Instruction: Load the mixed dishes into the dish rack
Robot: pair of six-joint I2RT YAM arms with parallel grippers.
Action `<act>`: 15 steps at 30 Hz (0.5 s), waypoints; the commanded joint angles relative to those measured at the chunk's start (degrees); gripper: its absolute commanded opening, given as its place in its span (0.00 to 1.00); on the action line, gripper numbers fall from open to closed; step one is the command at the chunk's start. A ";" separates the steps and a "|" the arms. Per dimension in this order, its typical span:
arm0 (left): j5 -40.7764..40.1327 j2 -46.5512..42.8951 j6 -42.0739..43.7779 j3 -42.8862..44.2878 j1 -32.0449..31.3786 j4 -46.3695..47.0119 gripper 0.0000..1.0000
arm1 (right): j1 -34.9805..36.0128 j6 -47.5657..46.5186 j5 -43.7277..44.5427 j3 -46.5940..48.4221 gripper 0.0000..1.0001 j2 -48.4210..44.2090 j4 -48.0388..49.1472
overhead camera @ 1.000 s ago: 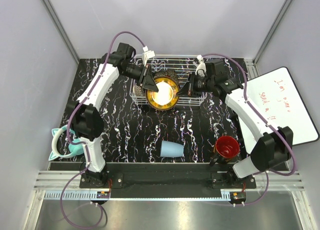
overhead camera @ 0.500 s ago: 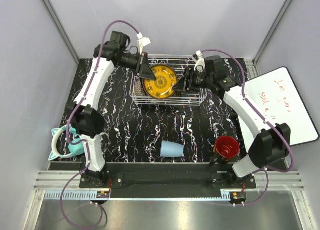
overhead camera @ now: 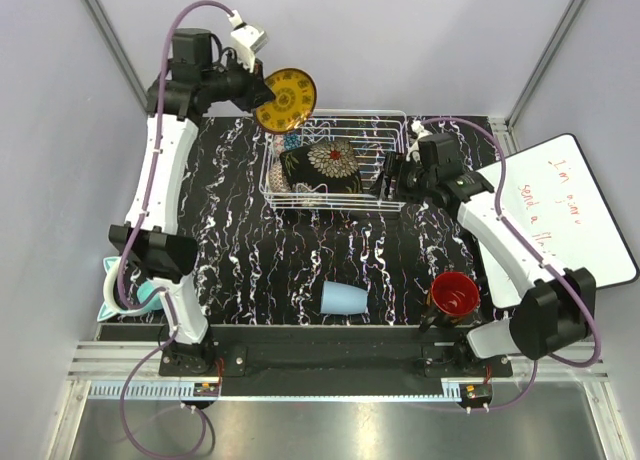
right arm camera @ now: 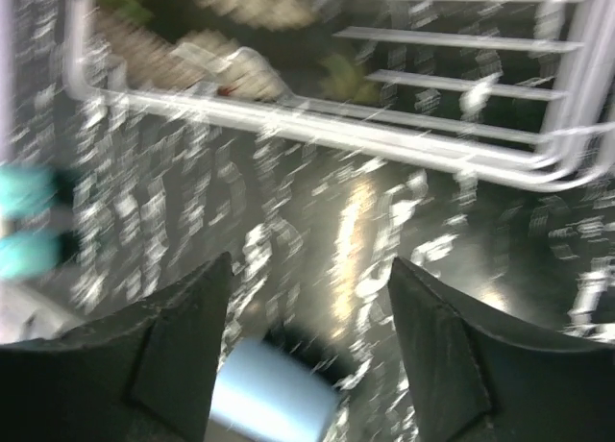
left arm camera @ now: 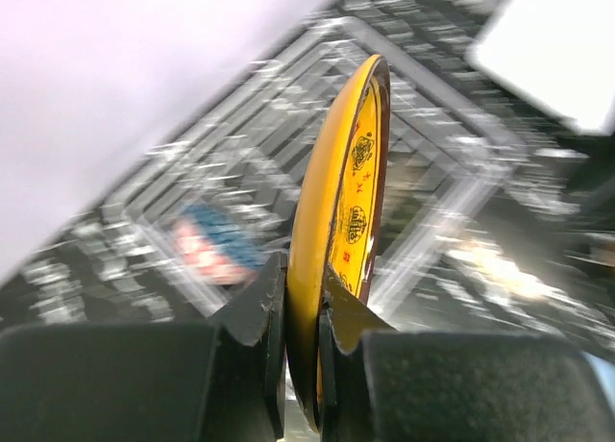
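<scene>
My left gripper [overhead camera: 260,92] is shut on the rim of the yellow ornate round plate [overhead camera: 286,99], held high above the back-left corner of the dish rack [overhead camera: 372,130]. In the left wrist view the plate [left arm camera: 344,211] stands on edge between my fingers [left arm camera: 259,303]. The black square floral plate [overhead camera: 322,166] lies in the rack, with a blue patterned bowl [overhead camera: 290,140] and a beige bowl [overhead camera: 277,176] behind its left side. My right gripper [overhead camera: 388,178] stands open at the rack's right end, holding nothing [right arm camera: 309,269]. The light-blue cup [overhead camera: 344,299] lies on its side at the front, and the red-inside mug [overhead camera: 454,294] stands by the right arm's base.
Teal rounded items [overhead camera: 128,290] sit at the table's front left. A whiteboard [overhead camera: 565,205] lies off the table's right edge. The right wrist view shows the rack's wires [right arm camera: 432,139] above and the blurred cup [right arm camera: 274,394] below the fingers.
My left arm has taken the yellow plate from my right gripper, up and to the back left, uncovering the black plate. My right gripper has opened and drawn back slightly.
</scene>
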 commanded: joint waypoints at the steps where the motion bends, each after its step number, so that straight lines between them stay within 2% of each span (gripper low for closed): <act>1: -17.66 -0.45 6.29 -1.44 -2.06 14.49 0.00 | -0.23 -3.59 13.63 2.96 0.72 4.42 3.88; 5: -19.34 2.45 5.77 1.83 -2.50 14.49 0.00 | 0.99 -6.23 14.26 8.32 0.71 10.31 6.42; 8: -19.42 2.02 8.04 0.25 -3.29 14.58 0.00 | 4.42 -10.62 14.35 11.40 0.72 13.83 7.05; 12: -19.60 2.02 9.64 -1.07 -3.56 14.67 0.00 | 11.52 -19.22 19.86 14.21 0.75 17.95 8.10; 15: -19.16 1.84 9.55 -2.47 -3.56 14.93 0.00 | 13.48 -23.72 19.19 15.01 0.76 19.63 8.36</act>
